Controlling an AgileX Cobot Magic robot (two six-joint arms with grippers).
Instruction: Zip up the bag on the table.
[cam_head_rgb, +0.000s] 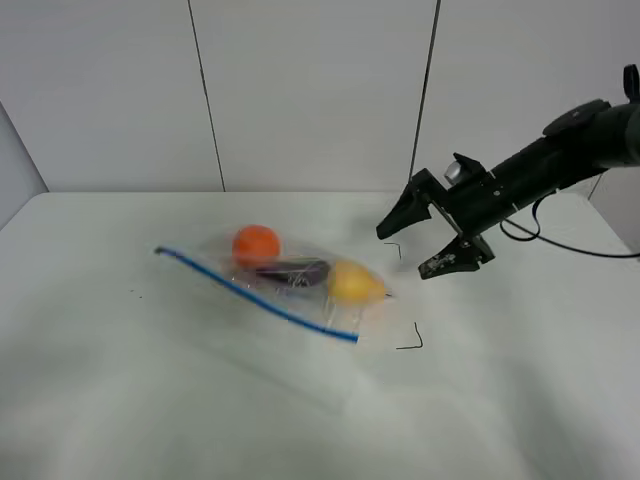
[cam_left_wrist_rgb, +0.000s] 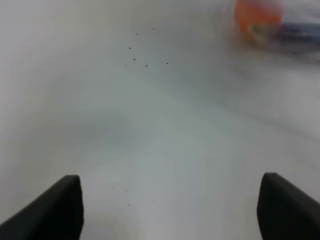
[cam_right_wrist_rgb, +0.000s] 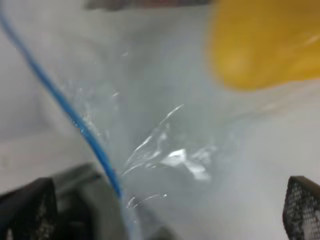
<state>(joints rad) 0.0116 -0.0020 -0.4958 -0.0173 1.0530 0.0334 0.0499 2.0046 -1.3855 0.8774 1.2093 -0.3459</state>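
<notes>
Exterior high view has the bag (cam_head_rgb: 290, 285) lying a bit left of the middle of the table (cam_head_rgb: 150, 400) with its near edge up in the air, clear crinkly plastic with a thin blue zipper strip (cam_head_rgb: 255, 297) running diagonally along its near edge. Inside it you can see a round orange (cam_head_rgb: 256, 244) at the far left end, a dark purple eggplant (cam_head_rgb: 293, 270) in the middle and a yellow pear (cam_head_rgb: 354, 283) at the right end, all pretty much in a row.

Tabletop is plain matte white, with a couple of thin black corner marks (cam_head_rgb: 410, 340) just right of the bag and a few tiny dark specks. Behind it is a pale wall made of flat panels with dark vertical seams (cam_head_rgb: 205, 95).

Right gripper (cam_head_rgb: 425, 245) hangs above the table just right of the pear, not touching the bag from what I can see, on a black arm coming in from the right edge with a black cable (cam_head_rgb: 570, 245) trailing off it. Its jaws are spread wide. Its wrist cam is blurry, but it shows the shiny wrinkled plastic, the blue strip and the pear up close.

Left gripper (cam_left_wrist_rgb: 170, 205) only shows in its own wrist view: two dark fingertips (cam_left_wrist_rgb: 55, 207) far apart, so wide open, over bare white table with the orange blurry in the distance.
</notes>
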